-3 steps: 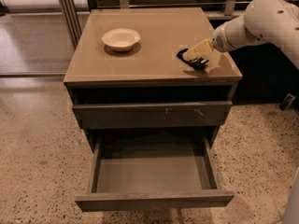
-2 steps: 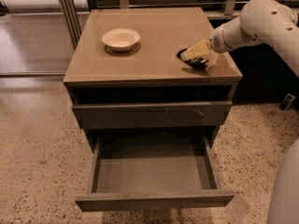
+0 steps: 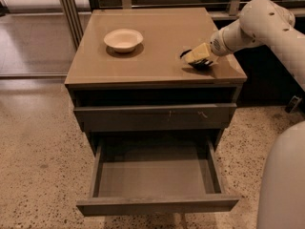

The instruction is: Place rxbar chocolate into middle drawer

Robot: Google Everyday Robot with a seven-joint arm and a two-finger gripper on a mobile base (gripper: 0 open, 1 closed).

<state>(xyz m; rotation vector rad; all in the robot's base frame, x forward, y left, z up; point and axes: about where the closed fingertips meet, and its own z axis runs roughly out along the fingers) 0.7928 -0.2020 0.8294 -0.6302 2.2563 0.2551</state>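
Since a second ago the white arm (image 3: pixel 257 25) has swung slightly leftward and more of the robot's pale body (image 3: pixel 283 180) fills the lower right corner, while the claw (image 3: pixel 198 56) has barely shifted. It sits low over the right front part of the bench (image 3: pixel 157 66), right on the rxbar chocolate (image 3: pixel 202 65), which shows only as a dark patch beneath it. Whether the claw is open or clamped on the bar cannot be told. A white bowl (image 3: pixel 123 38) stands well apart at the left rear. Below, the middle drawer (image 3: pixel 157 205) is pulled out, showing its grey floor, under a closed drawer front (image 3: pixel 155 117).
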